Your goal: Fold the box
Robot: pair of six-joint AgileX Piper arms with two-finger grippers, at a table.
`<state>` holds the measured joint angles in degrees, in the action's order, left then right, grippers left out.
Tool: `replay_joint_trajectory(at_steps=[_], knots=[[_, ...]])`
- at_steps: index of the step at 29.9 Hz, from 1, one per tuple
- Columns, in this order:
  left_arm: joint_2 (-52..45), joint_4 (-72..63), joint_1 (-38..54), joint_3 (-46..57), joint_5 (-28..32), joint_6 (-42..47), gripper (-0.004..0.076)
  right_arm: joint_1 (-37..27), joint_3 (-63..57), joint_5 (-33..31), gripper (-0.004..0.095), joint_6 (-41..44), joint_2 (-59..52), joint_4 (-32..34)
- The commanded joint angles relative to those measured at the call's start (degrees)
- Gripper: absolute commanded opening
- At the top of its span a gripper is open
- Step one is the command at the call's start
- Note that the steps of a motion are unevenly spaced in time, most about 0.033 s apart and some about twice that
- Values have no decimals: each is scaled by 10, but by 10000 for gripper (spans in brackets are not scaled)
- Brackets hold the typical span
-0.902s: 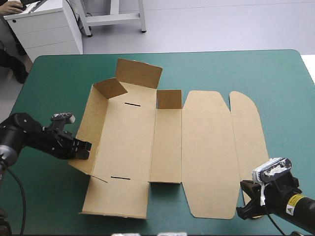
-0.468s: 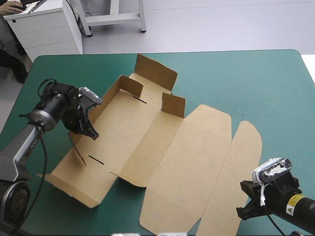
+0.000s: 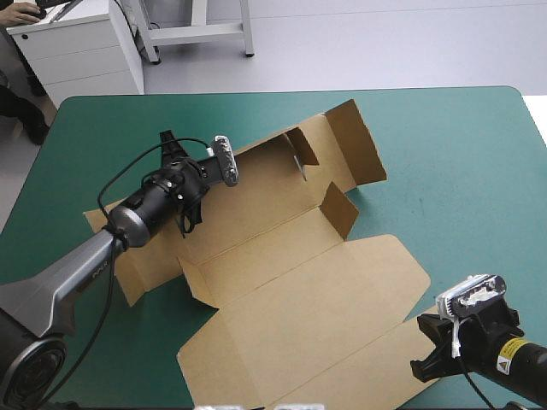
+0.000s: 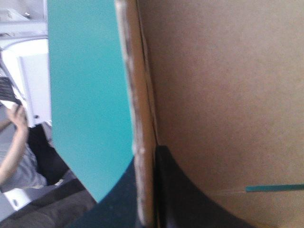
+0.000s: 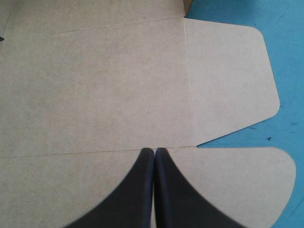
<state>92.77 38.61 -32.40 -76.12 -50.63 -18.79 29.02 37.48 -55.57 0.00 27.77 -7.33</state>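
My left hand (image 4: 147,159) is pinched all but closed on the box (image 4: 223,95). The raw edge of a side wall runs up between my two black fingers, one on the inner face and one outside. In the high view this left hand (image 3: 186,222) sits at the box's left long side, near the middle of that wall. My right hand (image 5: 154,151) has its fingers pressed together into one point and grips nothing. It hangs well above the flat lid panel, at the near right corner of the surface (image 3: 444,154).

The box (image 3: 291,256) lies skewed across the middle of the teal-green surface. Its end flaps (image 3: 352,141) stand up at the far end, and the lid and its rounded flaps (image 5: 232,80) lie flat toward my right hand.

I judge the board light and stiff, bending willingly only along its scored creases. One pinch swings the whole sheet, so it will probably skid on the cover unless something holds it down. The best holds look like wall edges close to a crease, mid-length, well away from the thin slot (image 4: 273,188), where the board could buckle.

It is not yet a tray: the walls are only partly raised and nothing lies inside.
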Motion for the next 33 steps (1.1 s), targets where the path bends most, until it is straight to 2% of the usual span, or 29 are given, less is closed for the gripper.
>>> replay_joint_trajectory(at_steps=[1,6,12,20,33], knots=[[-27,137,-54,16,41,74,-10,-1,13,29,-20,4,3,-5],[-48,381,-128,96,44,258,-10,-1,13,30,-20,6,4,-5],[-85,556,-180,193,30,402,-10,-1,13,30,-20,6,4,-5],[-125,647,-206,285,26,483,-10,-1,13,30,-20,6,4,-5],[-129,646,-229,303,34,485,-10,-1,13,30,-18,36,5,-5]])
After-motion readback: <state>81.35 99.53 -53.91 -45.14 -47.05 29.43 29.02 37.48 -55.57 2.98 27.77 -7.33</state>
